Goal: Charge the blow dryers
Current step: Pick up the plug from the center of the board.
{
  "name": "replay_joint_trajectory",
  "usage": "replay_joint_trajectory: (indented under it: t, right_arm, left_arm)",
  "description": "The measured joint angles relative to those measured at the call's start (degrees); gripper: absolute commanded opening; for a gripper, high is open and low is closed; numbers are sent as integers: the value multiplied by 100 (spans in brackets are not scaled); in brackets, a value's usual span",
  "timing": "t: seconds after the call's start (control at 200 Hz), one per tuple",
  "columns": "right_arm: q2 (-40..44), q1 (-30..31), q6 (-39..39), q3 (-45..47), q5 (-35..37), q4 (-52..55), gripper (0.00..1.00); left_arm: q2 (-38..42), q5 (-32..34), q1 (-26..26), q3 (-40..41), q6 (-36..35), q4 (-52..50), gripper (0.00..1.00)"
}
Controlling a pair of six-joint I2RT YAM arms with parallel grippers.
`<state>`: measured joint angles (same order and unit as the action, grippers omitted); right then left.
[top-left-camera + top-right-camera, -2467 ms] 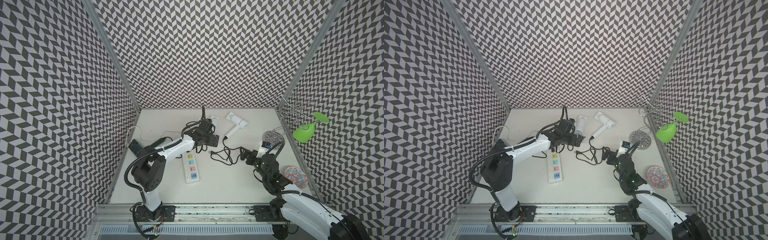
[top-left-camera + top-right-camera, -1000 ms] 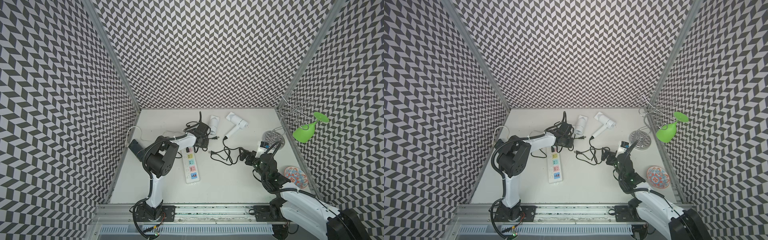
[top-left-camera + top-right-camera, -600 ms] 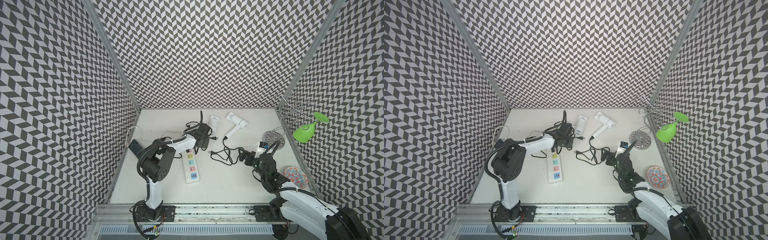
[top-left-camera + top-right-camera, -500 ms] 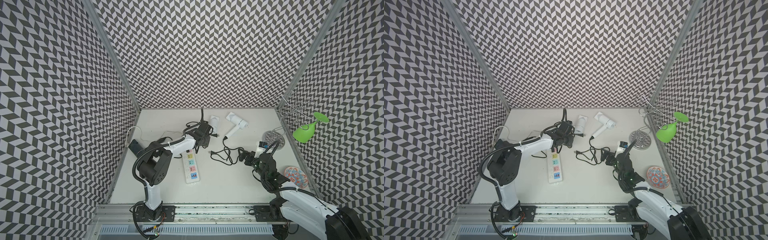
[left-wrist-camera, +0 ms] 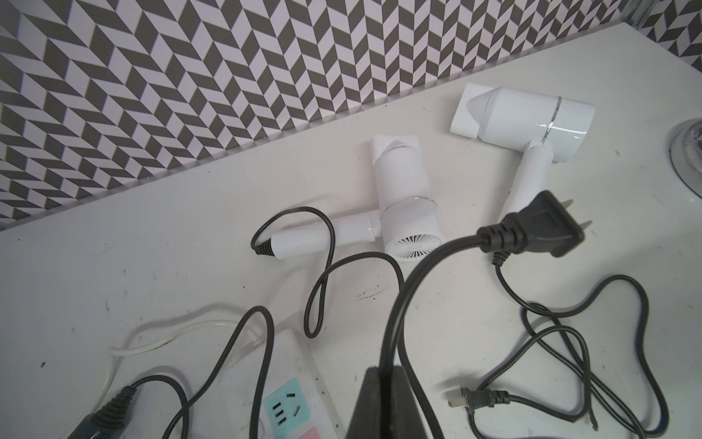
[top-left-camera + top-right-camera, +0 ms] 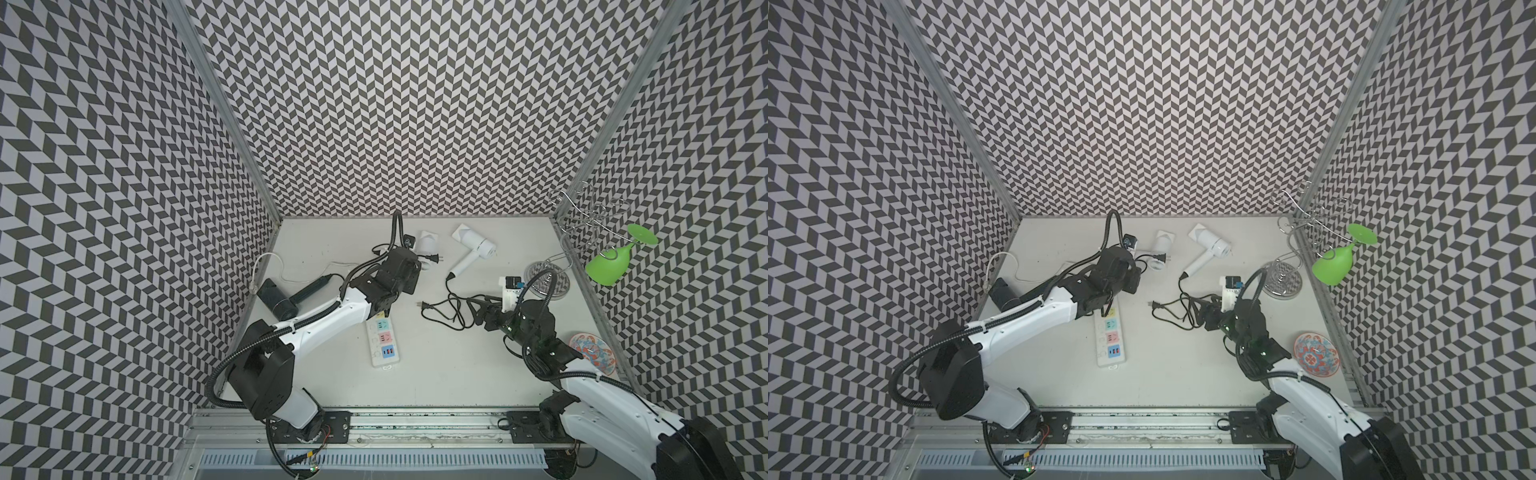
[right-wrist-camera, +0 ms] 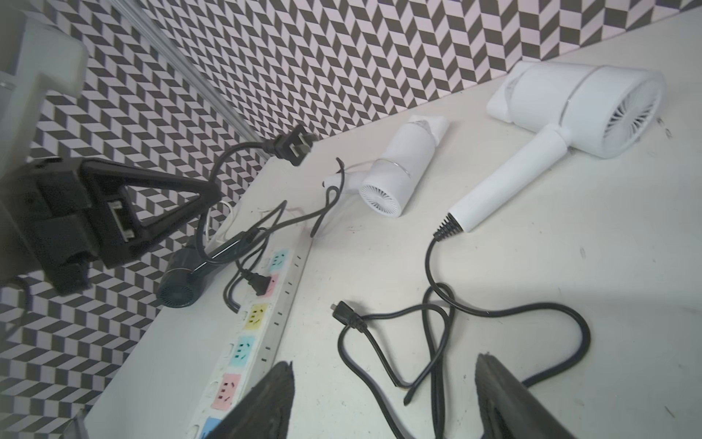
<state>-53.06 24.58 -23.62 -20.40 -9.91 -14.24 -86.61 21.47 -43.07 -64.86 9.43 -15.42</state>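
Left pincer (image 5: 383,374) closed on black cord (image 5: 410,281), plug (image 5: 539,224) aloft, white blow dryer (image 5: 406,190) just beyond.

My views are bright, evenly lit; shadows soft; wrist lenses bow the edges; nearest parts blur.

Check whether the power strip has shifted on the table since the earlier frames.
No. In a top view the power strip lies at the same spot and angle against the front rail as before.
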Motion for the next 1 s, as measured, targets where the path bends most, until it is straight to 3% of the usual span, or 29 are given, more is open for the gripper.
replay_joint_trajectory:
  t: [0.31,0.481,0.726,0.996]
  right_arm:
    - [-935,4,560,-1816,-595,1392,70]
    - [-1285,4,841,-2570,-835,2070,69]
    - [-2011,4,1169,-3668,-1163,2918,64]
    - [-2347,37,1320,-3971,-1759,3392,64]
  left_arm:
    - [234,372,-199,219,-837,175,0]
    - [973,343,-293,1156,-1519,962,0]
    - [2496,-492,-238,3056,-2789,2933,0]
    - [2590,-1930,308,3174,-4065,3519,0]
